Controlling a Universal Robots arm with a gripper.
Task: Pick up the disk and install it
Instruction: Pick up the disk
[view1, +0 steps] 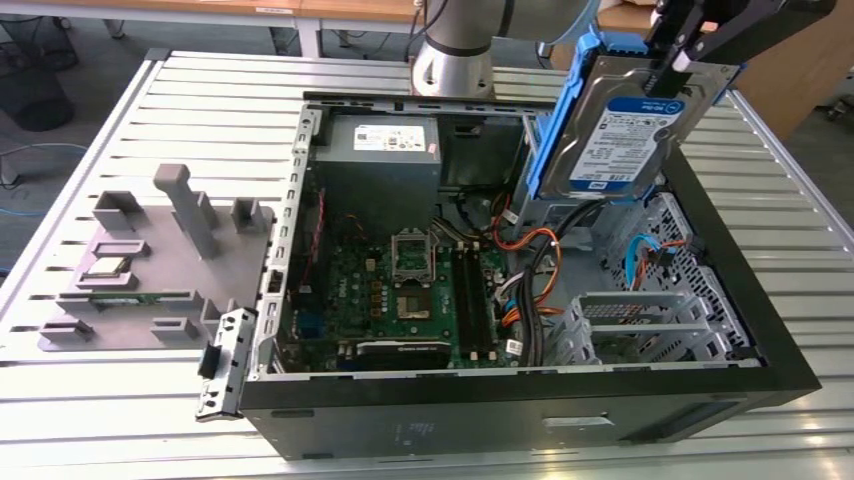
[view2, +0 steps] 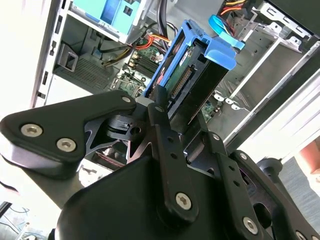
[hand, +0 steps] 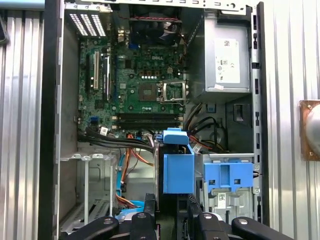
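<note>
The black two-fingered pincer (view1: 681, 72) sits in the upper right of the exterior view, its fingers clamped on the upper end of the disk (view1: 627, 130). The disk hangs nearly upright and slightly tilted, with its white-and-blue label facing the camera and a blue rail down its side. It is in the air over the far right part of an open computer case, clear of the case floor. In the second wrist view the pincer (view2: 175, 107) grips the disk (view2: 186, 80), whose connector row shows close to the fingers. In the first wrist view the pincer (hand: 172, 210) holds the disk (hand: 177, 172) edge-on above the case interior. A slatted metal table (view1: 120, 430) spans the exterior view. The black case (view1: 534, 425) lies on its side across the centre and right, with its side panel off. The arm's grey base (view1: 454, 50) stands at top centre, behind the case. A grey moulded fixture (view1: 147, 270) lies at the left, just beside the case. Inside the case, a grey power supply (view1: 380, 160) sits at upper centre and a green motherboard (view1: 400, 290) in the middle. A silver drive cage (view1: 641, 320) is at lower right, with orange cables (view1: 527, 245) between it and the motherboard. In the first wrist view another blue bracket (hand: 230, 175) sits in the case to the right of the disk.
</note>
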